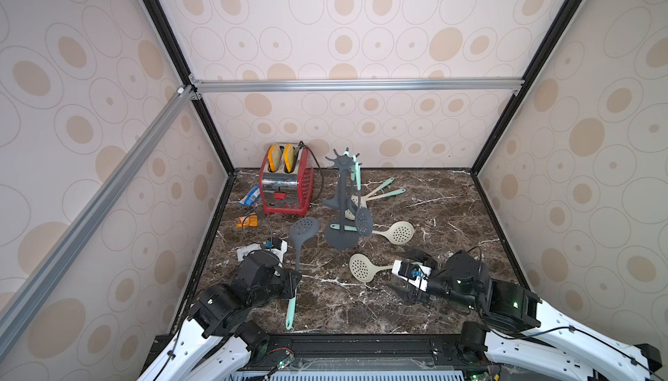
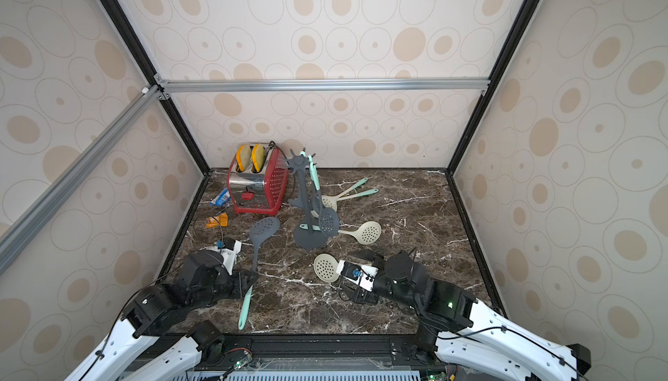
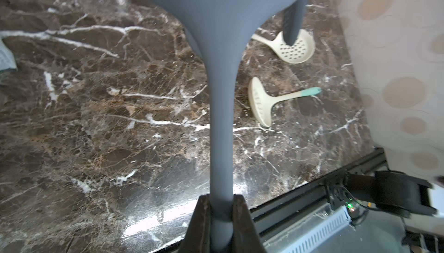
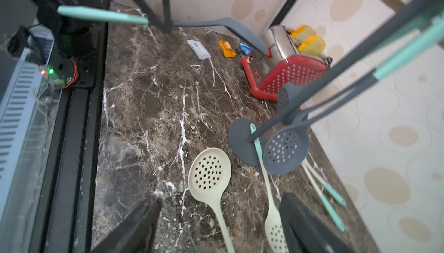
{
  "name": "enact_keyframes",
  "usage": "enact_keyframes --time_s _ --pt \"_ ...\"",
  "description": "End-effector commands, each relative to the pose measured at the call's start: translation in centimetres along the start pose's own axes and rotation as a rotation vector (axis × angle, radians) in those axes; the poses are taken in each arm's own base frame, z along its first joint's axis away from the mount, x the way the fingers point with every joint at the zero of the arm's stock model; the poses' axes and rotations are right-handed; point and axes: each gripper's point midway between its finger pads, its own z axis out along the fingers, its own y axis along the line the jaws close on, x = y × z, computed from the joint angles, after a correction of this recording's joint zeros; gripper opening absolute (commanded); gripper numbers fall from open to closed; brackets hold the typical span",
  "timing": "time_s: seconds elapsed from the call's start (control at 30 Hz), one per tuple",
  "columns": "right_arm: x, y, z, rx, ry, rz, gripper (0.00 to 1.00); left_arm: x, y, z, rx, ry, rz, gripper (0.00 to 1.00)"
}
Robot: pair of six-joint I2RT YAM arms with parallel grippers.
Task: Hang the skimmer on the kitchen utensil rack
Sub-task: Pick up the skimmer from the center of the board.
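My left gripper (image 1: 295, 276) (image 3: 221, 207) is shut on the handle of a grey skimmer (image 1: 303, 226) (image 2: 264, 227) (image 4: 237, 31) with a mint handle end, held off the marble table. The kitchen utensil rack (image 1: 341, 195) (image 2: 305, 195) (image 4: 312, 91) stands mid-table on its round base. Another grey skimmer (image 1: 363, 222) (image 4: 286, 151) hangs from its crown. My right gripper (image 1: 403, 271) (image 2: 353, 272) (image 4: 221, 207) is open and holds nothing. It sits over the handle of a cream skimmer (image 1: 365, 267) (image 4: 209, 171) that lies on the table.
A red toaster (image 1: 285, 184) with bread stands at the back left, with snack packets (image 1: 246, 221) beside it. More cream utensils (image 1: 397, 232) (image 3: 295, 47) lie around and behind the rack's base. Patterned walls close in three sides.
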Motion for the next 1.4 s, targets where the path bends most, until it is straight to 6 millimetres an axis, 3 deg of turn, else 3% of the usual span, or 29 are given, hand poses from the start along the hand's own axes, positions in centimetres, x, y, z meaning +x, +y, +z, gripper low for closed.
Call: enact_keyframes --time_s 0.0,0.13,0.4,0.63,0.9,1.03,1.23,1.37 --pt "-4.0 -1.4 -0.3 -0.003 -0.084 -0.376 0.85 0.7 -2.0 -1.4 0.097 0.062 0.1 0.0" --pt "-5.3 -2.7 0.9 0.012 -0.065 -0.551 0.86 0.0 -4.8 -1.5 0.222 0.067 0.17 0.0" --pt "-6.5 -3.8 4.9 0.018 -0.049 -0.649 0.86 -0.7 -8.1 -3.2 0.365 0.086 0.269 0.0" --pt "-8.3 -8.2 7.1 0.252 -0.031 -0.639 0.86 -0.5 -8.4 -3.3 0.373 0.122 0.294 0.0" --pt "-8.3 -8.0 8.0 0.241 -0.026 -0.655 0.81 -0.1 -8.0 -2.6 0.352 0.151 0.298 0.0" --pt "-7.0 -6.7 9.0 0.159 -0.01 -0.653 0.7 -0.3 -8.5 -2.4 0.373 0.158 0.303 0.0" --pt "-7.0 -6.0 9.7 0.118 -0.04 -0.615 0.4 -0.5 -8.7 -2.0 0.37 0.174 0.318 0.0" --pt "-5.9 -5.9 9.5 0.118 -0.013 -0.587 0.18 -0.8 -9.1 -2.1 0.378 0.172 0.342 0.0"
